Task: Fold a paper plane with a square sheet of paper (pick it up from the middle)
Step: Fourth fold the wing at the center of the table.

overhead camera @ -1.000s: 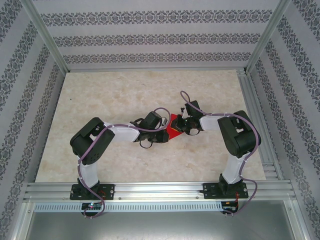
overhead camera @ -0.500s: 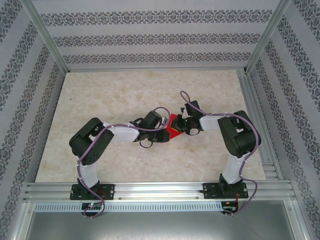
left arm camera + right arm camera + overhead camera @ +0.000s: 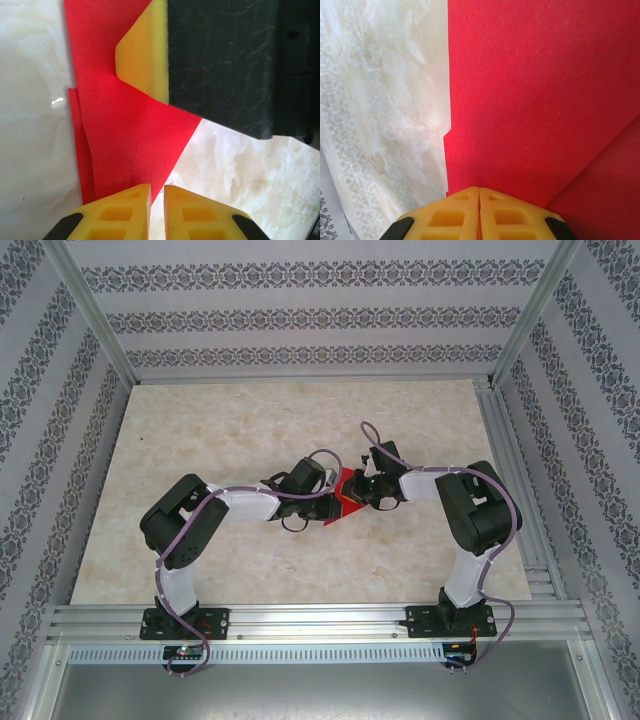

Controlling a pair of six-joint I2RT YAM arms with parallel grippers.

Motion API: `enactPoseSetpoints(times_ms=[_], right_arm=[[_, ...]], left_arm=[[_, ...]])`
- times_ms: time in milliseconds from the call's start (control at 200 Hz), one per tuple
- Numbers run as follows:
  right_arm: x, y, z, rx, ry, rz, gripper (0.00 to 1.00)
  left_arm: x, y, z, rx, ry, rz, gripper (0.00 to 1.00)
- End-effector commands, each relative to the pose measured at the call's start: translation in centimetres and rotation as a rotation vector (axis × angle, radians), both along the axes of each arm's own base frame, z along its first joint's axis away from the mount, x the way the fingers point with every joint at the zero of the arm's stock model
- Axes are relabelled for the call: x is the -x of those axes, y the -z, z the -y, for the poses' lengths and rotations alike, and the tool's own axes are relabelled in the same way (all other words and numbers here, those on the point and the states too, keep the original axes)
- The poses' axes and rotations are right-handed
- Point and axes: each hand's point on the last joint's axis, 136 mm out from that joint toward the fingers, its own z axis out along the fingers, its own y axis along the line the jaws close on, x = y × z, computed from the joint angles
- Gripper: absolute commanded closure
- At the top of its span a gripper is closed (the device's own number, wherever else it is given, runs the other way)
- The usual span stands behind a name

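The paper plane [image 3: 345,489] is a bright red, partly folded sheet lying on the marble table between my two grippers. In the left wrist view the red paper [image 3: 125,130] shows layered folds and a slanted edge that runs down to my left gripper [image 3: 157,192]. Its yellow fingertips are all but shut, with a thin slit of bare table between them. My right gripper [image 3: 479,192] is shut on the edge of the red sheet [image 3: 535,90]. One of its yellow fingers [image 3: 142,55] rests on the paper. From above, the left gripper [image 3: 331,508] and the right gripper [image 3: 362,492] nearly meet.
The marble tabletop [image 3: 220,430] stretches wide around the paper. Patterned walls enclose the back and sides, and an aluminium rail [image 3: 320,618] runs along the near edge by the arm bases.
My left gripper has risen slightly at the paper's lower corner, uncovering a bit more of the red. The right arm has stayed put.
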Motion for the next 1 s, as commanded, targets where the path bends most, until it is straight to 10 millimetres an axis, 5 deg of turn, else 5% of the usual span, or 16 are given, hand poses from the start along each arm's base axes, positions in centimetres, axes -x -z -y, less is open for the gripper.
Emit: enactPoseSetpoints(times_ms=[0,385,994], right_arm=[[3.4,6.0,3.2,0.173,0.043,-0.173,0.91],[3.7,6.4,3.3,0.182,0.039,-0.185,0.91],[3.8,6.6,3.6,0.196,0.04,-0.193,0.91]], left_arm=[[-1.3,0.8,-0.2,-0.016,-0.024,0.012,0.87],[0.8,3.0,-1.5,-0.061,-0.012,-0.075,0.91],[5.5,3.1,-4.7,-0.127,0.034,-0.13,0.95]])
